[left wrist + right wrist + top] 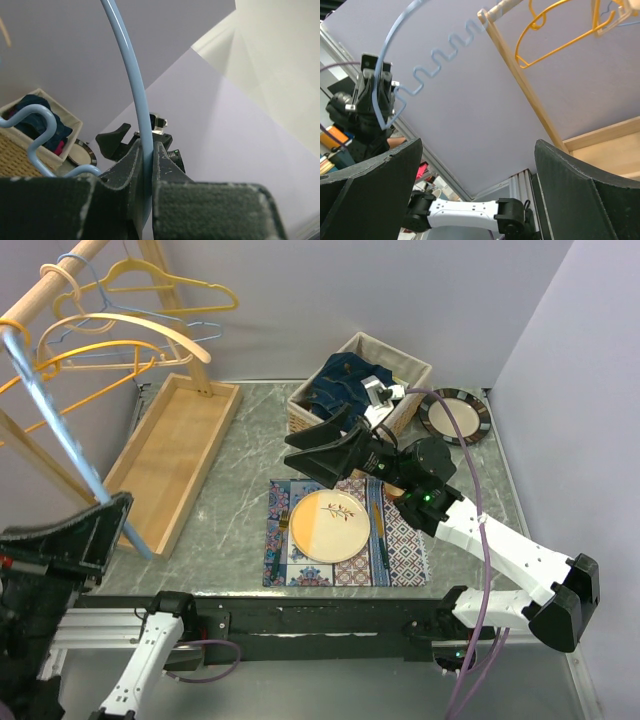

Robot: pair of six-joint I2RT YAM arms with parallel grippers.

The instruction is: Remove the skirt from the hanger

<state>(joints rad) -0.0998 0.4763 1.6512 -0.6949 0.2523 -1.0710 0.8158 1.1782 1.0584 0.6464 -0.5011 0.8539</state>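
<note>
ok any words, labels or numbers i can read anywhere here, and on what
None readable in any view.
The plate carries only a leaf sprig, the placemat only tile patterns; the blue hanger and the basket show no lettering.

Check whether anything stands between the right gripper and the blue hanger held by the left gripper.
Nothing visible does. In the right wrist view only open air separates the open right gripper from the blue hanger clamped in the left gripper. The hanger looks bare; dark blue cloth lies in the basket.
</note>
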